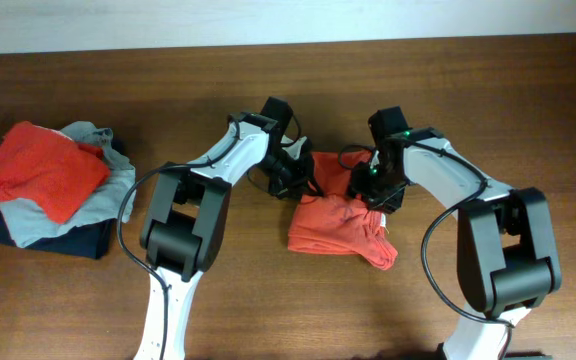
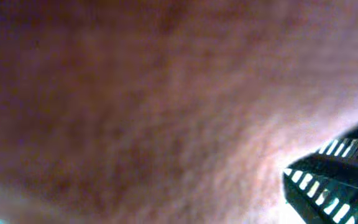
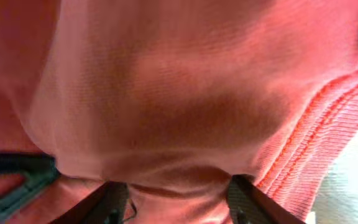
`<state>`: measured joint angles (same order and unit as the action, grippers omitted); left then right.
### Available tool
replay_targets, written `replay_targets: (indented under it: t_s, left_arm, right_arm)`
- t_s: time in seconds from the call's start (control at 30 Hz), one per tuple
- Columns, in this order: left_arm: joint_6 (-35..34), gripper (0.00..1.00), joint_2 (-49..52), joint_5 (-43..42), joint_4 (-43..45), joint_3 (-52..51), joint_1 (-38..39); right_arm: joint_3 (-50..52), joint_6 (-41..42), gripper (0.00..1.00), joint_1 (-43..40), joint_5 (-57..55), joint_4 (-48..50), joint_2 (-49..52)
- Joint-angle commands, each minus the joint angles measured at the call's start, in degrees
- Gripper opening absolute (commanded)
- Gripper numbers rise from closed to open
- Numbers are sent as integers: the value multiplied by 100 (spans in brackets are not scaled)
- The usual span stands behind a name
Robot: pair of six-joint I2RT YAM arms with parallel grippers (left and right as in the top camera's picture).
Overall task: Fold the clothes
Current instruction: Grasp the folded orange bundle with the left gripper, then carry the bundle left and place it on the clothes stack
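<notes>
A crumpled orange-red garment (image 1: 333, 228) lies on the wooden table (image 1: 528, 110) at the centre. My left gripper (image 1: 295, 178) is at its upper left edge and my right gripper (image 1: 366, 188) at its upper right edge. The left wrist view is filled with blurred orange-red cloth (image 2: 166, 106); one of my own fingers shows at the lower right. In the right wrist view the cloth (image 3: 185, 93) drapes over my right gripper (image 3: 179, 193), whose two fingers stand apart with fabric bulging between them. A ribbed hem (image 3: 328, 130) runs at the right.
A pile of clothes sits at the left of the table: an orange-red piece (image 1: 38, 170) on top, grey-blue (image 1: 88, 205) under it, navy (image 1: 68, 242) at the bottom. A dark striped part (image 2: 334, 180) shows at the lower right of the left wrist view.
</notes>
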<state>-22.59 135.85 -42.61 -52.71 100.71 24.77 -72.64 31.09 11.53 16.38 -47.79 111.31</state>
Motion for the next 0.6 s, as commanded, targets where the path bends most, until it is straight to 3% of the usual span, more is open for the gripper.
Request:
replay_targets:
  t_s: [0.0, 0.1, 0.27, 0.57]
  left_arm:
    - [527, 1, -181, 1137, -140, -219, -201]
    - [811, 1, -929, 1657, -199, -219, -476]
    - [946, 0, -2083, 2487, -223, -219, -1060]
    - [946, 0, -2616, 2398, -372, -219, -2868]
  right_arm:
    - [-70, -715, 56, -199, 13, -278, -367]
    - [-339, -1189, 56, -275, -55, -562, -1150]
    - [-695, -1272, 57, -282, -52, -667, -2041]
    - [-822, -1268, 57, -282, -50, -807, -2315]
